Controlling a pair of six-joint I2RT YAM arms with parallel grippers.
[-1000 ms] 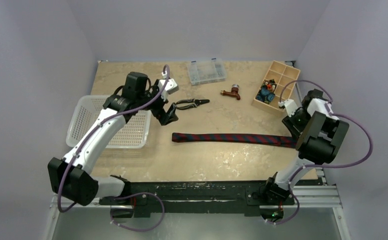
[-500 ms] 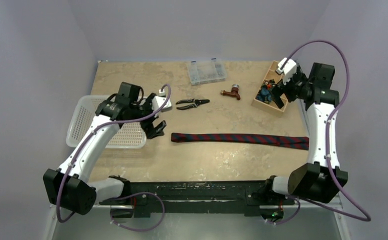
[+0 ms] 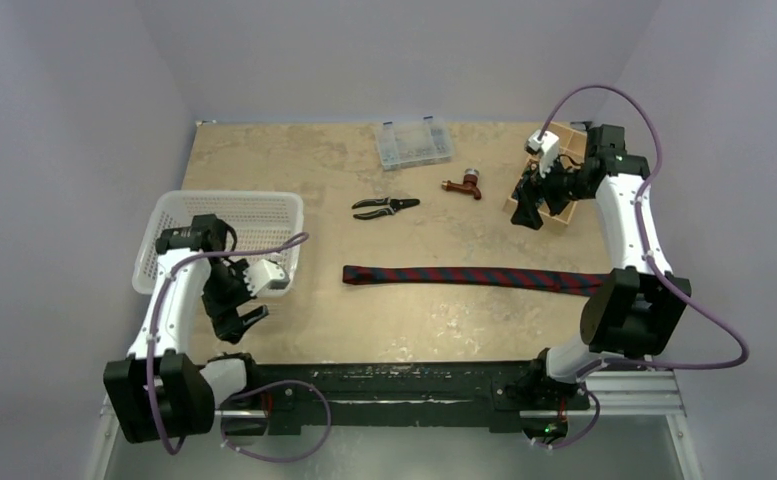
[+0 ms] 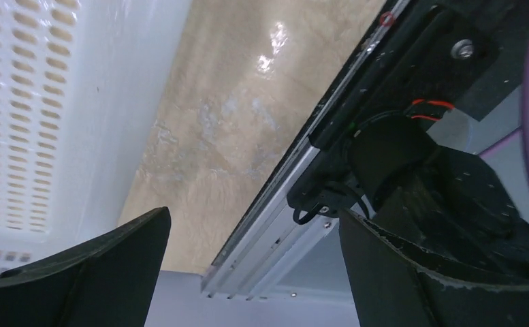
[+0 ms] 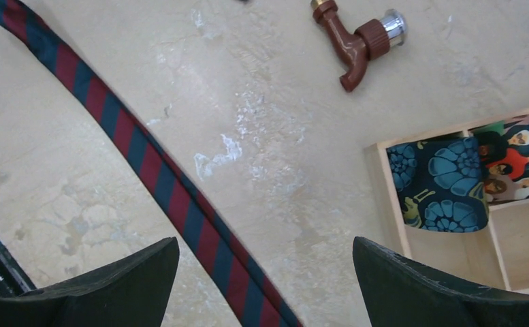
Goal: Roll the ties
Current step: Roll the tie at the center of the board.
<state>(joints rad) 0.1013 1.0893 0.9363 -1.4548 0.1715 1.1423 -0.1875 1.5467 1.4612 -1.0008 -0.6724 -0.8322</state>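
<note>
Across the tabletop (image 3: 294, 160), no rolling begun.

A retreat by both arms within the last second. For the left arm, a pull-back from mid-tabletop beside the pliers (image 3: 384, 206) to the near left corner. Left gripper (image 3: 241, 322) now open and empty, just beside the white basket (image 3: 226, 197), looking down at the near rail in its wrist view.

For the right arm, a rise from a low crouch over the wide end of the tie (image 3: 464, 276), then a swing over to the far side. Right gripper (image 3: 527, 214) spread wide with nothing between the fingers, poised near the front corner of the wooden box (image 5: 386, 204).

Tie itself unchanged: flat, straight, fully stretched from left of centre to the right edge, narrow tip pointing at the basket. Wide end now uncovered, touched by neither gripper.

Probably a laying-out step just finished: strip straightened, let go, workspace opened up. Next, by that reading, a return to one end to start the first turn, most likely the narrow tip, with the other gripper free to pin the strip.

In the wooden box, two patterned cloth bundles (image 5: 445, 184) in adjoining compartments, possibly ties already rolled; hard to say. Clear organiser (image 3: 414, 143) and brown tap (image 3: 464, 184) untouched at the far side.
</note>
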